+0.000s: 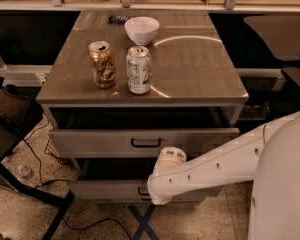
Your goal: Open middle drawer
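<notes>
Middle drawer (100, 190): front edge set below top drawer (90, 143), dark gap between.
Gripper (152, 194): at its handle (142, 190) — grip you cannot tell.

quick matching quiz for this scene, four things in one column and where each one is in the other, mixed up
Things:
1 bowl
2 gold can
3 silver can
4 gripper

Places:
A at the handle of the middle drawer
B left of the other can
C far end of the cabinet top
D right of the other can

Pairs: 1-C, 2-B, 3-D, 4-A
</notes>
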`<state>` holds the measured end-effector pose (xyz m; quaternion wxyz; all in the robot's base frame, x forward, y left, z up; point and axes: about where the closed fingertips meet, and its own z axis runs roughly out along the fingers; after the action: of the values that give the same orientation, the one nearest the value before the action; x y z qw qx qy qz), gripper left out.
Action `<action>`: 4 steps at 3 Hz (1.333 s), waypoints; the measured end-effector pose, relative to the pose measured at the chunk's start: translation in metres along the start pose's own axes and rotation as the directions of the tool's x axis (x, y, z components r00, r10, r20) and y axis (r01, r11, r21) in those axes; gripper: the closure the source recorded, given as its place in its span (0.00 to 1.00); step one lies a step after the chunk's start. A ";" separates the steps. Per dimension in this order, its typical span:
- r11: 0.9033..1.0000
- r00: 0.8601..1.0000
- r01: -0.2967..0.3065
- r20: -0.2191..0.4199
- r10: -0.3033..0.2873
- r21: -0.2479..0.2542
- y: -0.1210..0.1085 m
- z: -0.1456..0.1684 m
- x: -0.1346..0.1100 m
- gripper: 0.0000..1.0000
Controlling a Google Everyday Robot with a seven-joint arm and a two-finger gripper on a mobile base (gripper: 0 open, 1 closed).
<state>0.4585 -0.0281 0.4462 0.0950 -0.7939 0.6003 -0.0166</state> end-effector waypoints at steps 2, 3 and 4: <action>1.000 1.000 0.000 0.000 0.000 -0.003 0.001 0.001 0.000 0.31; 1.000 1.000 0.001 0.000 -0.001 -0.004 0.002 0.002 0.000 0.08; 1.000 1.000 0.001 0.000 -0.001 -0.006 0.003 0.002 0.000 0.00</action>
<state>0.4564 -0.0287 0.4439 0.0926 -0.7945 0.6000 -0.0149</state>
